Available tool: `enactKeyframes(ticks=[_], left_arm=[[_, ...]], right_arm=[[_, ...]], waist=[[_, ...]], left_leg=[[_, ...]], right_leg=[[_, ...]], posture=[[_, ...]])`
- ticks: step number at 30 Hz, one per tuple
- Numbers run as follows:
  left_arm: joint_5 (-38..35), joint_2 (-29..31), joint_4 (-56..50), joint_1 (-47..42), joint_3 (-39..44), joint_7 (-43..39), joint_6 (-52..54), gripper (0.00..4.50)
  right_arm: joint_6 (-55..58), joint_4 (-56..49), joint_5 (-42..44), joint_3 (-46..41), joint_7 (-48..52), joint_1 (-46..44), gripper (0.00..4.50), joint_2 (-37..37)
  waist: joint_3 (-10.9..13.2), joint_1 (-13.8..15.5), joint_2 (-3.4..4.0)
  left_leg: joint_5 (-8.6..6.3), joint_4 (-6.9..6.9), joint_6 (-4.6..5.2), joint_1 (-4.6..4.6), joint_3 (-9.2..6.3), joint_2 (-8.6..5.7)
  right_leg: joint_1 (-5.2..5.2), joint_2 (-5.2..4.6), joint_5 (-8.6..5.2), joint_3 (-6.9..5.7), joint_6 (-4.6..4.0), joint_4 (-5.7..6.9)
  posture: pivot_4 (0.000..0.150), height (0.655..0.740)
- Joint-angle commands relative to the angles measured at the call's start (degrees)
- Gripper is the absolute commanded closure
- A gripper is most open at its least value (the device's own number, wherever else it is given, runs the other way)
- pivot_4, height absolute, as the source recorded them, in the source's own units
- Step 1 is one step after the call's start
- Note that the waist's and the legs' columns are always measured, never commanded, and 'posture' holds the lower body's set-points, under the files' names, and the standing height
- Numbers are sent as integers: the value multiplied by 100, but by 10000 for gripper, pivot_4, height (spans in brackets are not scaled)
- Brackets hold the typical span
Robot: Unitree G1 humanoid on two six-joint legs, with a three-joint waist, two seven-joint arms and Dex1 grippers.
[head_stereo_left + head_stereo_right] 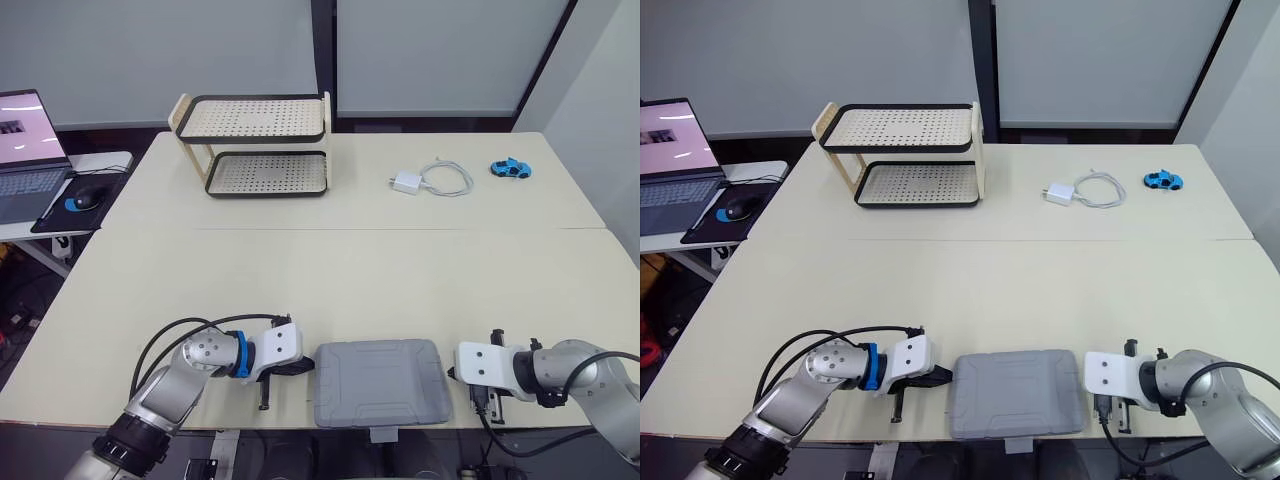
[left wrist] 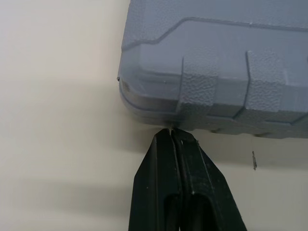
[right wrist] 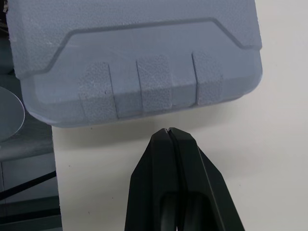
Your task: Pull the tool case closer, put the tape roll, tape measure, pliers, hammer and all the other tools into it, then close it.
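Evidently the task is at its closing step. From the left eye view, the tool case [image 1: 380, 382] lies flat with its lid down at the near edge of the table [image 1: 330, 280], and its front latch hangs just over that edge. The left gripper [image 1: 303, 366] is at its left side and the right gripper [image 1: 453, 375] just beside its right side. Well apart on the far half stand a two-tier rack [image 1: 255, 145], a charger [image 1: 407, 182] with its cable and a blue toy car [image 1: 510, 168], none of them tools, so I judge the tools are packed inside. The right eye view gives the same layout.

From the left wrist view, the two black fingers [image 2: 161, 183] are pressed together with nothing between them, and their tips touch the case's side wall near a corner.

From the right wrist view, that gripper's fingers [image 3: 149, 192] are likewise pinched together and empty. Their tips stop just short of the case's side, with a strip of bare table between.

What remains, I judge, is making sure the lid is latched. That calls for pressing at the front latch while the other arm steadies the case against sliding off the edge.
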Motion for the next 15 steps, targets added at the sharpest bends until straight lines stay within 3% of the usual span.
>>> enactKeyframes(ticks=[1, 15], left_arm=[[65, -128, 8, -139, -90, 19, -241, 45000], [188, -490, 32, -257, -192, 28, -193, 45000]], right_arm=[[-163, -109, -1, 62, 17, -78, 44840, 73], [30, -251, 80, 124, 156, -96, 44840, 129]], waist=[[0, 2, 0], [0, 0, 0]], left_leg=[[0, 1, 0, 0, 0, 0], [0, 2, 0, -1, -1, 0]], right_leg=[[0, -1, 0, 0, 0, 0], [-1, -1, 0, -1, 0, 2]], posture=[[1500, 7400], [1500, 7400]])
